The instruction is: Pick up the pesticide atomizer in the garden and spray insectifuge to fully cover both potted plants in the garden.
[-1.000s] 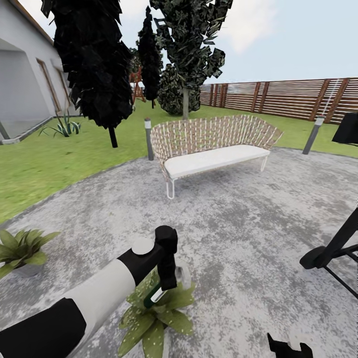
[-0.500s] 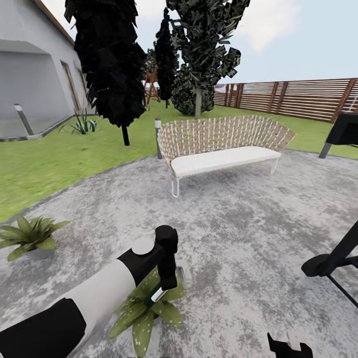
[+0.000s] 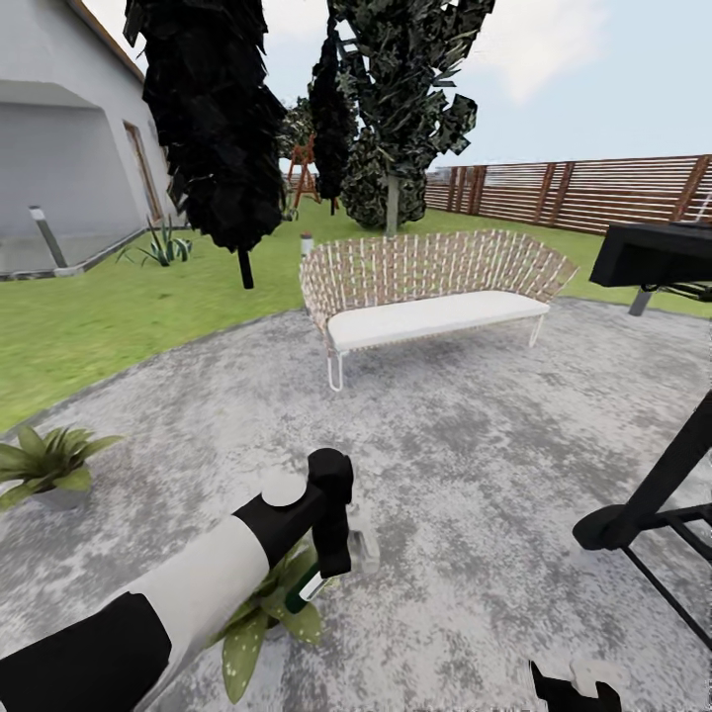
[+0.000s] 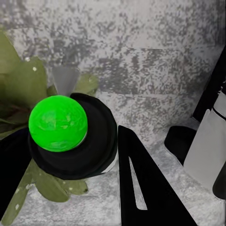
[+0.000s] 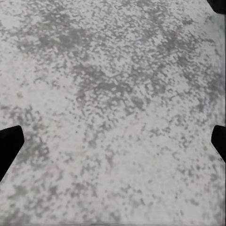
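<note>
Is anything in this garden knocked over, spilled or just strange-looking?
Nothing is toppled or spilled. The one oddity: the potted plant under the left gripper has tiny white specks on its leaves, while the other potted plant, further left on the paving, looks plain green. The wicker bench stands upright.

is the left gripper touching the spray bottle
Touching. In the head view the left gripper is closed around the pesticide atomizer, held over the speckled potted plant.

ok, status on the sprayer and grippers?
Left gripper shut on dark-green spray bottle above speckled potted plant. Right gripper open, over bare paving. Nothing in the way.
</note>
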{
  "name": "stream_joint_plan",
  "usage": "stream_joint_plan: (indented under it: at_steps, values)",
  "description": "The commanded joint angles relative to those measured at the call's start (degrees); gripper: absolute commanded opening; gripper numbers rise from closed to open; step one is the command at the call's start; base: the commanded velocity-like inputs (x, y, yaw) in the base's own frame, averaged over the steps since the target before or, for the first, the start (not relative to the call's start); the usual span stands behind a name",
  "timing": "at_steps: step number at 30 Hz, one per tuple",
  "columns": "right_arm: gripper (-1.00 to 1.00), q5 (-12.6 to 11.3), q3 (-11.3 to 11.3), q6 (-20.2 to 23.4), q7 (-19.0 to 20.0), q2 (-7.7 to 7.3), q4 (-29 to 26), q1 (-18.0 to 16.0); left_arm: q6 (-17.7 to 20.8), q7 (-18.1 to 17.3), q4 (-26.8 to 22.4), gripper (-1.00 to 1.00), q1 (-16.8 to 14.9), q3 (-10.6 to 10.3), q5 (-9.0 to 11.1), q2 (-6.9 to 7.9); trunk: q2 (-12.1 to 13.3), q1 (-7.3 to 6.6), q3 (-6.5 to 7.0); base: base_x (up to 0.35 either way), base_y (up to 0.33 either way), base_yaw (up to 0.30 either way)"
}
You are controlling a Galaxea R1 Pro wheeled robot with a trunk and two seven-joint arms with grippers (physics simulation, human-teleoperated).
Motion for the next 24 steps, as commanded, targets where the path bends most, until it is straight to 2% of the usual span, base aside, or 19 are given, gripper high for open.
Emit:
stream_joint_plan:
  at_steps: [1,5,7,11,12,13,14,15,16,17,18,19,20,21,22,24]
  values:
    - [1.00,0.2,-0.5,-0.2,0.4,0.01,0.0,0.0,0.6,-0.6,0.0,-1.00,0.0,0.0,-0.6,-0.01,0.0,-0.03,-0.05,-0.154,-0.179,0.131]
    - [1.00,0.2,-0.5,-0.2,0.4,0.01,0.0,0.0,0.7,-0.6,0.3,-1.00,0.2,0.6,-0.4,0.62,0.0,-0.03,-0.05,-0.054,-0.059,0.229]
    - [1.00,0.2,-0.4,-0.2,0.4,0.01,0.0,0.0,1.0,-0.6,1.2,-1.00,0.3,2.0,-0.3,1.87,0.0,-0.03,-0.05,-0.009,-0.010,0.270]
    - [1.00,0.2,-0.4,-0.2,0.4,0.01,0.0,0.0,5.2,-0.6,5.0,-1.00,0.4,5.3,-0.4,4.44,0.0,-0.03,-0.05,-0.002,-0.002,0.242]
    - [1.00,0.2,-0.4,-0.2,0.4,0.01,0.0,0.0,6.1,-0.6,5.4,-1.00,0.4,6.8,-0.4,5.38,0.0,-0.03,-0.05,0.000,0.000,0.086]
    - [1.00,0.2,-0.4,-0.2,0.4,0.01,0.0,0.0,6.8,-0.6,5.7,-1.00,0.4,9.7,-0.7,6.10,0.0,-0.03,-0.05,0.000,0.000,0.035]
    - [1.00,0.3,-0.4,-0.2,0.5,0.01,0.0,0.0,7.2,-0.6,5.9,-1.00,0.4,13.7,-0.9,6.40,0.0,-0.03,-0.05,0.000,0.000,0.012]
    - [1.00,0.3,-0.4,-0.2,0.4,0.01,0.0,0.0,7.4,-0.6,6.0,-1.00,0.4,16.3,-1.0,6.39,0.0,-0.03,-0.05,0.000,0.000,0.006]
    - [1.00,0.3,-0.4,-0.2,0.5,-0.05,0.0,0.0,7.5,-0.6,6.0,-1.00,0.3,20.1,-1.1,6.24,0.0,-0.03,-0.05,0.000,0.000,0.002]
    - [1.00,0.3,-0.4,-0.2,0.5,-0.07,0.0,0.0,7.6,-0.6,6.0,-1.00,0.1,22.5,-1.4,6.25,0.0,-0.03,-0.05,0.000,0.000,0.000]
    - [1.00,0.3,-0.4,-0.2,0.5,-0.08,0.1,0.0,8.1,-0.6,7.0,-1.00,0.3,24.4,-3.3,5.87,0.0,-0.03,-0.05,0.000,0.000,0.000]
    - [1.00,0.3,-0.4,-0.1,0.5,-0.08,0.1,0.0,8.2,-0.6,10.2,-1.00,1.2,24.5,-4.0,5.54,0.0,-0.03,-0.05,0.000,0.000,0.000]
    - [1.00,0.3,-0.4,-0.1,0.5,-0.08,0.1,0.0,8.2,0.7,11.3,-1.00,1.4,24.6,-4.0,5.35,0.0,-0.03,-0.05,0.000,0.000,0.000]
    - [1.00,0.3,-0.4,-0.1,0.5,-0.08,0.1,0.0,8.3,4.9,12.7,-1.00,1.7,25.1,-3.6,4.64,0.0,-0.03,-0.05,0.000,0.000,0.000]
    - [1.00,0.3,-0.4,-0.1,0.5,-0.08,0.1,0.0,8.3,5.7,13.1,-1.00,1.8,25.7,-3.6,4.27,0.0,-0.03,-0.05,0.000,0.000,0.000]
    - [1.00,0.3,-0.5,-0.1,0.5,-0.08,0.1,0.0,8.3,7.0,14.1,-1.00,2.8,28.3,-3.7,2.35,0.0,-0.03,-0.05,0.000,0.000,0.000]
